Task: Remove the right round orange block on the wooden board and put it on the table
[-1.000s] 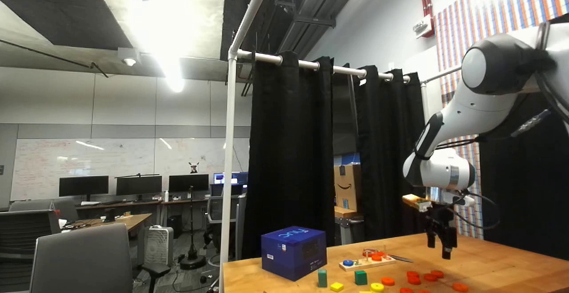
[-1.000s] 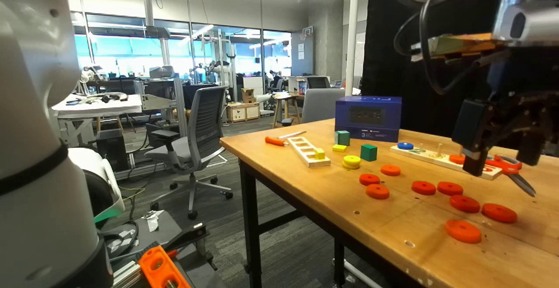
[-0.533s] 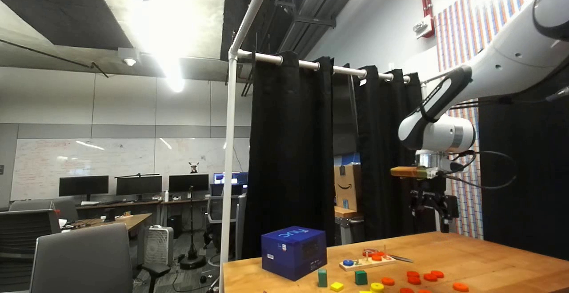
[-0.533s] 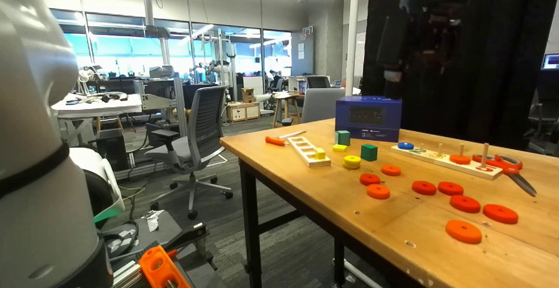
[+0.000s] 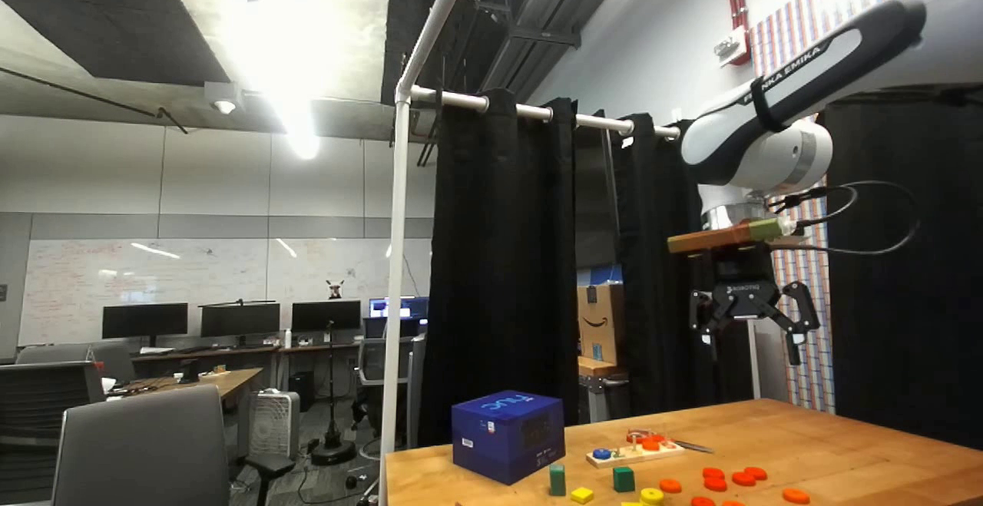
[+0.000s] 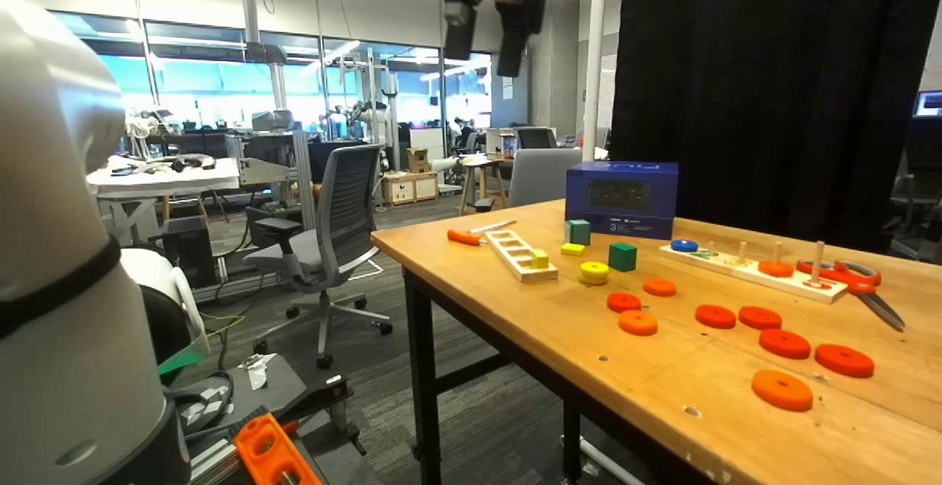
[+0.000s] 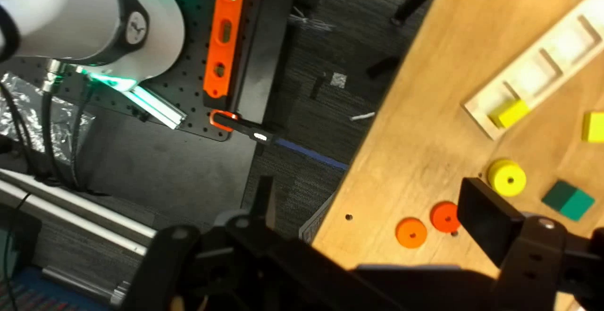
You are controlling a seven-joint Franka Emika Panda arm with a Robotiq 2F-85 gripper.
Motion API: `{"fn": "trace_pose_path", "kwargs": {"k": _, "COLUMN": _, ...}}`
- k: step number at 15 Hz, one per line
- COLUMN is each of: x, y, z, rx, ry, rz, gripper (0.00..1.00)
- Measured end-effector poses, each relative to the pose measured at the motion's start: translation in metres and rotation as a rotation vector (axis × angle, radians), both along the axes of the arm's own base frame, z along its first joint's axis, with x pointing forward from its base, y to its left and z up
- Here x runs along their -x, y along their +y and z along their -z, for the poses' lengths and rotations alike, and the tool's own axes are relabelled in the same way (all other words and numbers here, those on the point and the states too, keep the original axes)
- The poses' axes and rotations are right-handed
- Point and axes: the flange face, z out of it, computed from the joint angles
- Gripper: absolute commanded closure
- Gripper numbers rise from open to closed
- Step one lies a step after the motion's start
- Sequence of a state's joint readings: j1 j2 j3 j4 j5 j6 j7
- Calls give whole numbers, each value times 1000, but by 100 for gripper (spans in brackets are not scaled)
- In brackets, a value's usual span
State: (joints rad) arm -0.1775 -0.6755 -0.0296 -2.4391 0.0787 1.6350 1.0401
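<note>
Desk point(image 6: 559, 323): light tan wood.
Room: black curtain point(image 5: 503, 276), whiteboard point(image 5: 146, 283), grey chairs point(image 5: 146, 444).
Orange blocks point(image 6: 781, 389): round, flat, holed; one around a peg point(image 6: 778, 251) on the wooden board point(image 6: 723, 261), others loose on the desk; cannot tell which is meant.
End effector point(image 5: 752, 345): fingers wide apart; since a second ago, raised well above the desk.
Blocks: unmoved.

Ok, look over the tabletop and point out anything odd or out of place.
Nothing looks spilled or broken. The scissors stand out: a cutting tool lying close beside the toy pegged board. In the wrist view, the yellow block at one end of the slotted tray seems slightly askew rather than square with its sides.
</note>
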Motion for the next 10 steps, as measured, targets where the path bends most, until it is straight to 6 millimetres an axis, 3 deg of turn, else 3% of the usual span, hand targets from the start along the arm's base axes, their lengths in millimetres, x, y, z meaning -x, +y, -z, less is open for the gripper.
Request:
{"fn": "trace_pose_path", "kwargs": {"k": 5, "x": 35, "y": 47, "z": -24, "rx": 16, "ry": 22, "rz": -275, "gripper": 0}}
{"fn": "trace_pose_path", "kwargs": {"k": 10, "x": 48, "y": 66, "z": -27, "rx": 2, "ry": 13, "rz": -542, "gripper": 0}}
